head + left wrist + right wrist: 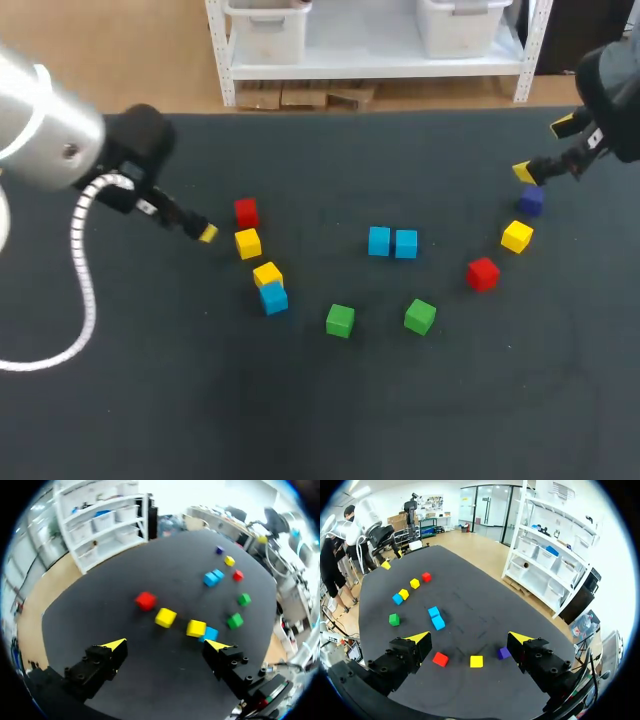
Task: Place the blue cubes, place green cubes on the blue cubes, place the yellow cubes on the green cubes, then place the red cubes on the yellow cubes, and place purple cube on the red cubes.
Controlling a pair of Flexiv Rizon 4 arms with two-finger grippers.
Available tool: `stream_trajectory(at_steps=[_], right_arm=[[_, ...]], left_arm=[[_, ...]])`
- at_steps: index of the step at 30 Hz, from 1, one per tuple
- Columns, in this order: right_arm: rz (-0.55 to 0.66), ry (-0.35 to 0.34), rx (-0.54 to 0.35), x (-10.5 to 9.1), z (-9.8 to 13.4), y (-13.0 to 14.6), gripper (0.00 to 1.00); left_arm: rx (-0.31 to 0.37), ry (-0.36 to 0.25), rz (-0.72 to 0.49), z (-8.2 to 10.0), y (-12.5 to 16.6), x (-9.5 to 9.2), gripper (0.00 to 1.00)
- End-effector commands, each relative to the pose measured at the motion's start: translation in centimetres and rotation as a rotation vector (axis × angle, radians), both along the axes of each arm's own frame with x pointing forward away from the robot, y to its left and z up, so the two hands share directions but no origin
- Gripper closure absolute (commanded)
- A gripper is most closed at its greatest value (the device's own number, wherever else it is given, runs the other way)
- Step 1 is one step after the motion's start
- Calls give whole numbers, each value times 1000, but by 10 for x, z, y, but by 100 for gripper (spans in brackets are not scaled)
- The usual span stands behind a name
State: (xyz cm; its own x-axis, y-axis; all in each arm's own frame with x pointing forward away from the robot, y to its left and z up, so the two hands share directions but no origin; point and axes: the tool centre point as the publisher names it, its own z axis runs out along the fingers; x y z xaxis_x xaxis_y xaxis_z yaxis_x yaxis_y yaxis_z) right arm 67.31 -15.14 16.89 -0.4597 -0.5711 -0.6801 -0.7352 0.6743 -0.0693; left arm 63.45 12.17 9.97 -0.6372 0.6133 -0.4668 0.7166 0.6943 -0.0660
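Two blue cubes [392,243] sit side by side mid-table, and a third blue cube [273,297] touches a yellow cube [267,274]. Beyond them lie another yellow cube [248,243] and a red cube [246,211]. Two green cubes [340,320] [420,316] lie nearer the front. At the right are a red cube [482,274], a yellow cube [517,236] and the purple cube [531,201]. My left gripper [202,230] [166,645] hangs open left of the yellow cubes, holding nothing. My right gripper [543,148] [469,638] is open and empty above the purple cube [504,653].
The dark table [320,420] is bare toward its front edge. A white cable [82,290] loops down from my left arm over the table's left side.
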Motion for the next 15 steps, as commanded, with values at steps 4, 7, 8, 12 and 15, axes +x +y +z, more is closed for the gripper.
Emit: stream_trajectory(at_steps=[4,7,8,12,15], right_arm=[[-4,-5,-1,-1,-1,0,0],[-4,-5,-1,-1,-1,0,0],[-4,-5,-1,-1,-1,0,0],[-4,-5,-1,-1,-1,0,0],[-4,-5,-1,-1,-1,0,0]], left_arm=[[143,80,-119,-6,-29,-10,0],[188,89,-181,-19,-40,-15,0],[191,93,-203,-21,-43,-17,0],[241,110,-310,-37,-58,-28,0],[285,124,-379,-47,-66,-33,0]])
